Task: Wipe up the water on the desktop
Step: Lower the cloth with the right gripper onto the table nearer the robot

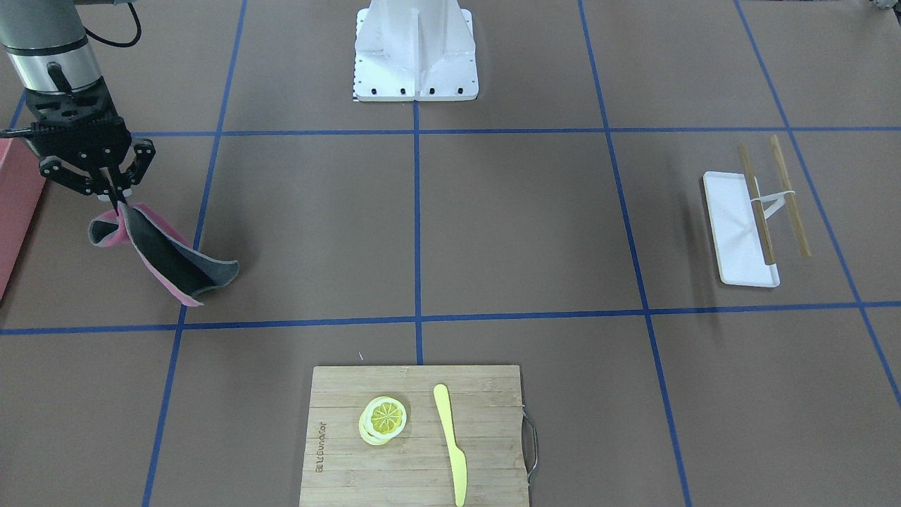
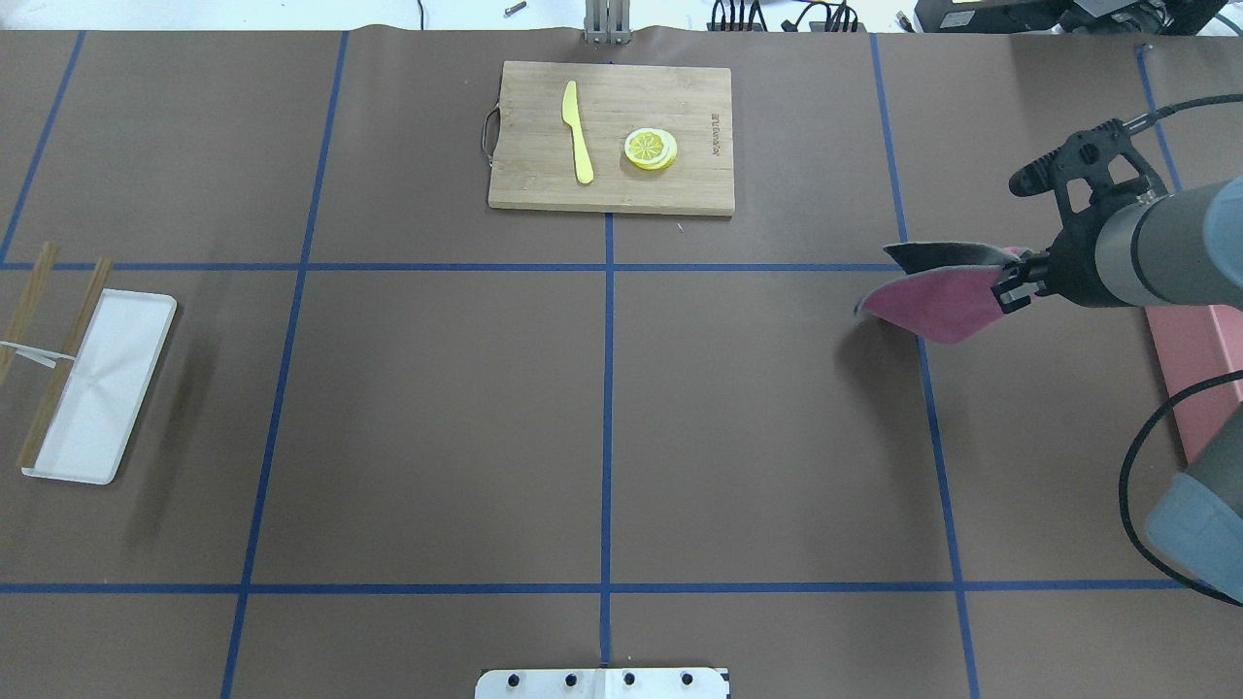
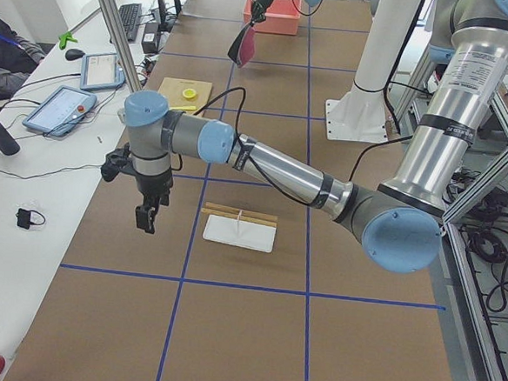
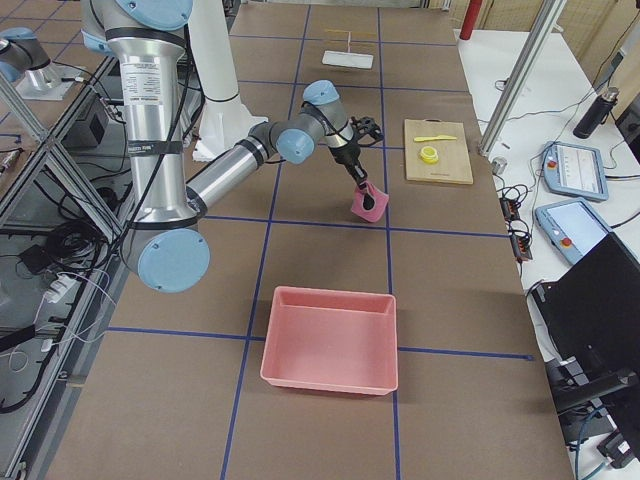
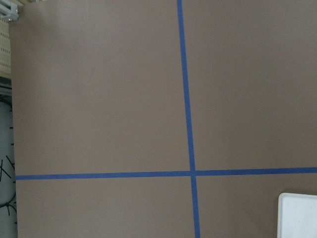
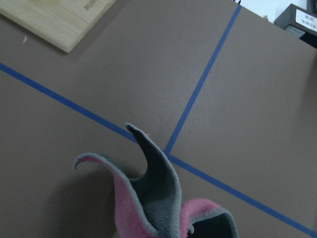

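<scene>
Your right gripper (image 1: 116, 199) had pinched fully closed on the top edge of the pink-and-grey cloth (image 1: 165, 257), which hung over the desktop (image 1: 521, 225) beside a blue tape line (image 1: 209, 176); your left gripper (image 3: 147, 218) was open.

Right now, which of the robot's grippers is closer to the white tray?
Left. The left gripper hangs near the white tray; the right gripper, holding the cloth, is far across the desktop.

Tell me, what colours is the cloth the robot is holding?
Pink on one side, dark grey on the other; the cloth shows best in the front-facing view.
</scene>
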### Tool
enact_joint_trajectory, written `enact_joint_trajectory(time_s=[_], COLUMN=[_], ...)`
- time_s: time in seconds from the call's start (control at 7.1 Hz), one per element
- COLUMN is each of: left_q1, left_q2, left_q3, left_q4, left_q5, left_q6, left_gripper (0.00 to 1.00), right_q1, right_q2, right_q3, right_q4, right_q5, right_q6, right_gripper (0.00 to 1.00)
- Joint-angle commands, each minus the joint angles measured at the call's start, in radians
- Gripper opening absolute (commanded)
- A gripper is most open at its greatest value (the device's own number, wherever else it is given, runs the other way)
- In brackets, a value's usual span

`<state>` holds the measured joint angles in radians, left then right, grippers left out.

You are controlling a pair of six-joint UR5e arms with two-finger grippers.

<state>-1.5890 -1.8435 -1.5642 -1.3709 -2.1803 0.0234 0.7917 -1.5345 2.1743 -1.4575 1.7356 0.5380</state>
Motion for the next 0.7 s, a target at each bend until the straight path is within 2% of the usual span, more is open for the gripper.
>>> enact_joint_trajectory(time_s=[0.0, 0.14, 0.28, 0.56], left_q1=[-0.008, -0.008, -0.008, -0.008], left_q2=[0.021, 0.021, 0.021, 0.021], left_q3=[0.009, 0.009, 0.009, 0.009], left_q4=[-0.002, -0.002, -0.002, 0.000], left_q5=[-0.004, -0.006, -0.007, -0.007], left_q6=[0.006, 0.006, 0.004, 0.006], left_gripper=[0.99, 0.99, 0.99, 0.99], right_q1=[-0.148, -0.235, -0.318, -0.440], right_q2=[0.023, 0.110, 0.234, 0.432], right_q3=[-0.005, -0.023, -0.063, -0.170], right_q4=[-0.064, -0.114, -0.189, -0.219], right_q5=[0.016, -0.011, -0.077, -0.186], right_q6=[0.247, 0.413, 0.563, 0.840], right_gripper=[0.00, 0.00, 0.00, 0.00])
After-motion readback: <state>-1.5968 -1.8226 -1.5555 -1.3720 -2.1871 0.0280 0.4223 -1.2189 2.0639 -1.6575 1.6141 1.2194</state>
